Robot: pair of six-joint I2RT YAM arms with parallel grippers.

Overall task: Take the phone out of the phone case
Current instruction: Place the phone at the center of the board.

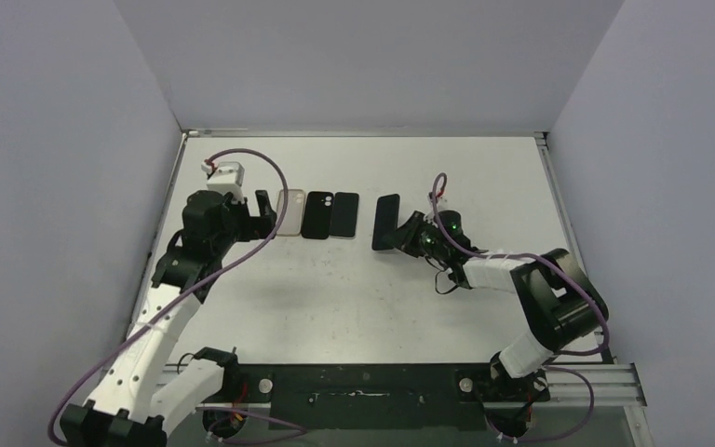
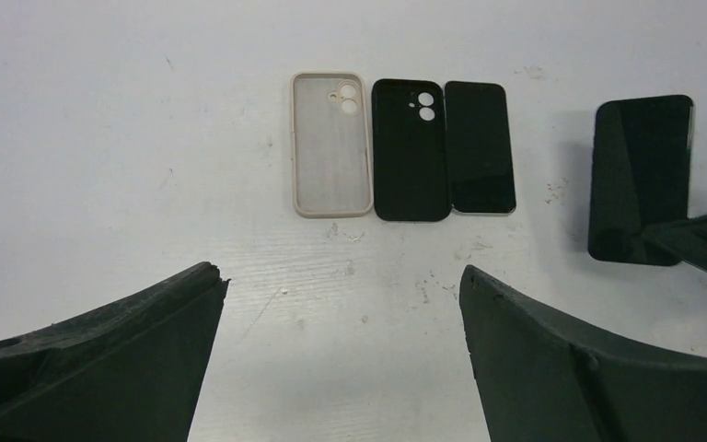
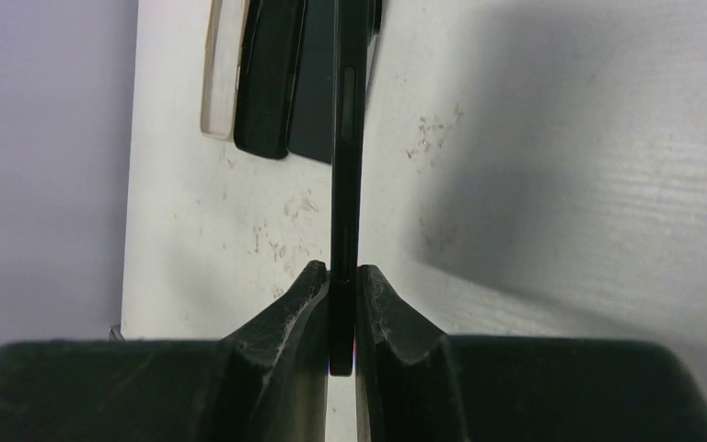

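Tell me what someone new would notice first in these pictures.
The right gripper is shut on the thin edge of a dark phone, right of centre. To its left, three flat things lie side by side in a tidy row: a pale clear case, a black case and a second phone. The left gripper hangs open at the pale case's end of the row.

A flat white tabletop (image 1: 354, 307), matte and faintly scuffed, sits boxed in by plain pale grey panels: a left wall (image 1: 56, 186), a back wall (image 1: 363, 56), a right wall (image 1: 670, 186). Light falls soft and even. A silver metal rail (image 1: 614, 380) runs along the near edge.
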